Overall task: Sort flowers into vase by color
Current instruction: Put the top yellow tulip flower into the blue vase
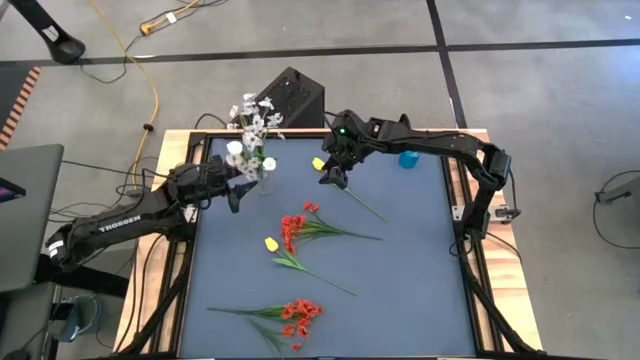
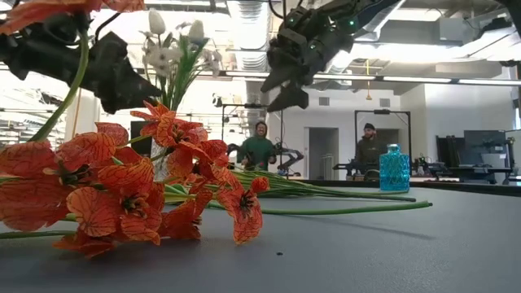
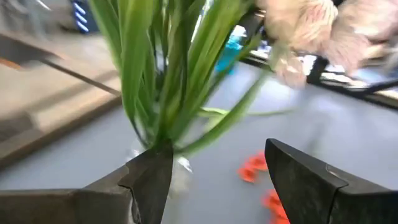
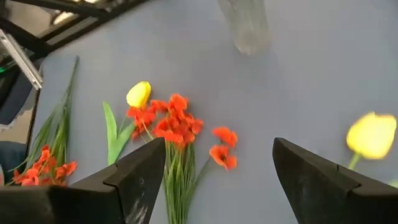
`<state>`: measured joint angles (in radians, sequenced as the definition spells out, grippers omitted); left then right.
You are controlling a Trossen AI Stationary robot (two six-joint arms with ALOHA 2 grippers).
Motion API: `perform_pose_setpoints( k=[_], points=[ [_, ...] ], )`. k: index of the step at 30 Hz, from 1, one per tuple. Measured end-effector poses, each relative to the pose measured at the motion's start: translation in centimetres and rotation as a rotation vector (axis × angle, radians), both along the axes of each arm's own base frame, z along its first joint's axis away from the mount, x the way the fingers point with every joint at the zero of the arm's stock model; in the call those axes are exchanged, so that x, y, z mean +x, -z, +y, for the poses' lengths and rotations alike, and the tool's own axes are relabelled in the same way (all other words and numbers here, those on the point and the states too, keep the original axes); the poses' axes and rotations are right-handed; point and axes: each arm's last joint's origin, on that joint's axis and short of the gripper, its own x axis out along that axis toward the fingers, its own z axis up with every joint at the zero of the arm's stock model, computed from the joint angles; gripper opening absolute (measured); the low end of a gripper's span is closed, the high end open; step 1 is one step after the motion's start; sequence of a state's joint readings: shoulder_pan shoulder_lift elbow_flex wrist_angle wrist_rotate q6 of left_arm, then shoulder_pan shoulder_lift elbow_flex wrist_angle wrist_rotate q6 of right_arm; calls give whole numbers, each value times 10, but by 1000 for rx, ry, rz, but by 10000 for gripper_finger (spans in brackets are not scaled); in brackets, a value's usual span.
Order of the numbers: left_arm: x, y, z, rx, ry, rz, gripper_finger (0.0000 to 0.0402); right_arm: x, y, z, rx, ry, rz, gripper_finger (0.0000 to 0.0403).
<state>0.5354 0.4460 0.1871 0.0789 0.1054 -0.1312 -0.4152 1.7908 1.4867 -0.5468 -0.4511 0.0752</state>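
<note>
A clear glass vase (image 1: 262, 183) holds white tulips and a pale sprig (image 1: 250, 125), with their green stems (image 3: 168, 74) bunched in its mouth. My left gripper (image 1: 236, 193) is open, level beside the vase on its left, with the vase (image 3: 180, 169) just ahead of its fingers. My right gripper (image 1: 334, 174) is open and raised (image 2: 286, 69) above a yellow tulip (image 1: 318, 164) that lies flat on the table. A red cluster (image 1: 294, 228), a second yellow tulip (image 1: 271, 243) and another red cluster (image 1: 301, 315) lie on the mat.
A small blue glass vase (image 1: 408, 158) stands at the far edge, under the right arm. A black box (image 1: 291, 98) sits beyond the far edge. The near right corner of the mat (image 1: 420, 270) is bare. People stand in the room behind the table (image 2: 260, 146).
</note>
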Motion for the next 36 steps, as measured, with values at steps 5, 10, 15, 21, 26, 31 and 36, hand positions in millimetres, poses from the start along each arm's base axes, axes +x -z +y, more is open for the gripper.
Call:
perform_pose_setpoints(
  k=[5,10,15,21,26,31,36],
  points=[
    [-1,5,-13,-208,141,-9,241,-10,12,0,-27,106,172,321],
    [-4,21,-25,-280,151,149,241,-16,27,1,-12,154,242,321],
    [-5,24,-28,-274,149,190,241,-15,31,4,-6,155,246,321],
    [-2,24,-41,-314,311,198,241,-17,36,3,-53,207,304,321],
    [2,20,-55,-340,426,167,241,-19,42,-2,-40,229,344,321],
    [4,-2,-68,-300,442,136,241,-18,52,-3,-24,232,385,321],
    [6,-29,-74,-211,370,97,241,-11,78,-4,16,242,470,319]
  ],
)
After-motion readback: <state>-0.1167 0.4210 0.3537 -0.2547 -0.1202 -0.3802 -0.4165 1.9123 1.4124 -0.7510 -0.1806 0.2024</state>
